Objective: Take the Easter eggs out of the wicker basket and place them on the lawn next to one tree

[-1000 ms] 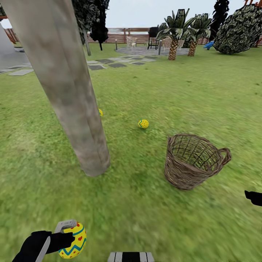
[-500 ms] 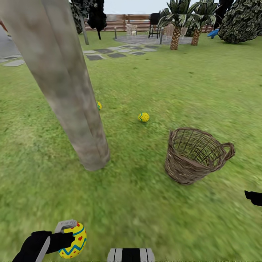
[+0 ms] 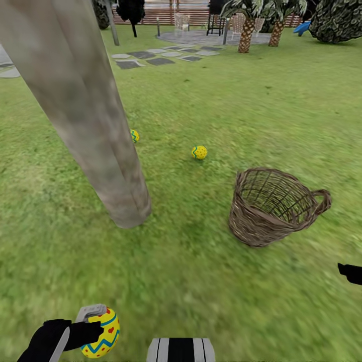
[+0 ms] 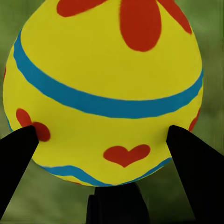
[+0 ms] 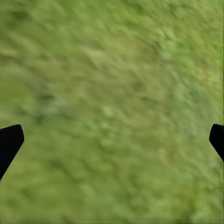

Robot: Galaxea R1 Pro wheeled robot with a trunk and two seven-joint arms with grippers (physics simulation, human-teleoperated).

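Left gripper (image 3: pixel 95 329) sits low at the head view's bottom left, pinching 1 Easter egg (image 3: pixel 102 333) above the lawn (image 3: pixel 201 281); in the left wrist view that egg (image 4: pixel 105 88) is yellow w/ blue bands, red hearts and a red flower, and a black fingertip (image 4: pixel 16 154) presses each side of it. Right gripper (image 5: pixel 112 135) looks down at bare grass in the right wrist view, its 2 tips far apart at opposite edges, i.e. spread w/ nothing between them; in the head view a black bit of it shows at the right edge. Tree trunk (image 3: pixel 85 115) rises from the grass at centre-left. 2 more eggs lie on the grass beyond it: 1 (image 3: pixel 134 136) just beside the trunk, partly hidden by it, the other (image 3: pixel 199 152) near, btwn trunk and wicker basket (image 3: pixel 271 208). Basket stands tilted on the grass right of the trunk, loop handle to the right, no egg visible in it. Far back: grey stepping stones (image 3: pixel 151 58), palms (image 3: pixel 246 25) and a fence.
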